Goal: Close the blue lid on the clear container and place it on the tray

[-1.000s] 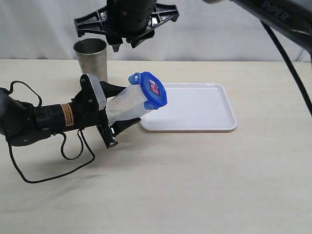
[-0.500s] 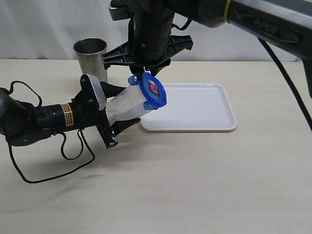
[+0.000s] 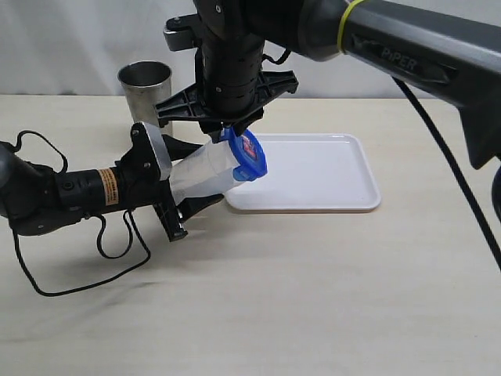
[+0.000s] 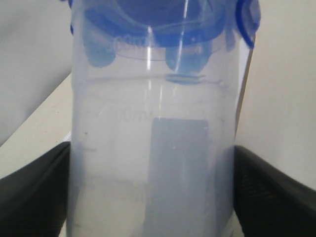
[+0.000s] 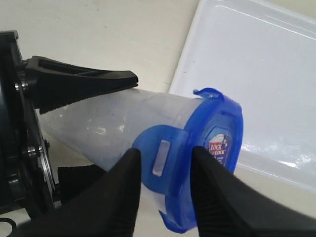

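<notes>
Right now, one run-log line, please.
lid: on container | left gripper: holds container, tilted | right gripper: astride lid flap | tray: container not on it

The clear container (image 3: 200, 171) is seen as cloudy, smooth translucent plastic. The blue lid (image 3: 250, 155) is moulded in glossy translucent plastic. The tray (image 3: 329, 176) is finished in glossy white plastic, the tumbler (image 3: 145, 98) in dull brushed metal, the table (image 3: 313, 298) in matt beige.
</notes>
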Controlling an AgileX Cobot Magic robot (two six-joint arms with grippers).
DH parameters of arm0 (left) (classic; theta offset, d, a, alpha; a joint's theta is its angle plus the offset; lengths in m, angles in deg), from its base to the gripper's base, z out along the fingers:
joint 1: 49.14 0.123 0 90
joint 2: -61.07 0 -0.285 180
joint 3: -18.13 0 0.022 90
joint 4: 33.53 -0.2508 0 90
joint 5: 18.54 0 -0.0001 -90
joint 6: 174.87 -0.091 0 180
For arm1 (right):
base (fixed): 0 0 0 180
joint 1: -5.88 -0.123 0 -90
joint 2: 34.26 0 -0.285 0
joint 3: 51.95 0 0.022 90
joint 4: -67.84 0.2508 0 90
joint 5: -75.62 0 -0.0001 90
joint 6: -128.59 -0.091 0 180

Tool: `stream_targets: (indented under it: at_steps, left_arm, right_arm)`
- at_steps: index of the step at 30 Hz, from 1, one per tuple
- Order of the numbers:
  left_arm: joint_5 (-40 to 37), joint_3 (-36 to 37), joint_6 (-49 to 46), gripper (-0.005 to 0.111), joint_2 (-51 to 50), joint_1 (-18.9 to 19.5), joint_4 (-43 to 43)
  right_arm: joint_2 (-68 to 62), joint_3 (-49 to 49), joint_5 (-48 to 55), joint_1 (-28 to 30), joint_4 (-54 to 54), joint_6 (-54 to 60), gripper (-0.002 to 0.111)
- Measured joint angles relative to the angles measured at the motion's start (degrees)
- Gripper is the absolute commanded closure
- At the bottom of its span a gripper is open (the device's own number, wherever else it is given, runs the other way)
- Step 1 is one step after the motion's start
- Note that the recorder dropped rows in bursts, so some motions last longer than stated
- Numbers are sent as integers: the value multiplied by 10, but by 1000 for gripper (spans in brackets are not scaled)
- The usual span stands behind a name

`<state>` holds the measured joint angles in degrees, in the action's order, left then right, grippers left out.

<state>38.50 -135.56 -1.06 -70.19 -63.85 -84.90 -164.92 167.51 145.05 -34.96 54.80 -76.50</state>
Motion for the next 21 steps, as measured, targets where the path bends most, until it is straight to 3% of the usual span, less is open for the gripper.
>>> stream_targets:
  at_steps: [12,21]
  left_arm:
    - [-34,0,22,107,1,0,-25]
    - [-183,0,39,107,47,0,-83]
  right_arm:
    - [-11,-1,1,12,10,14,76]
    - [6,-1,1,38,21,52,76]
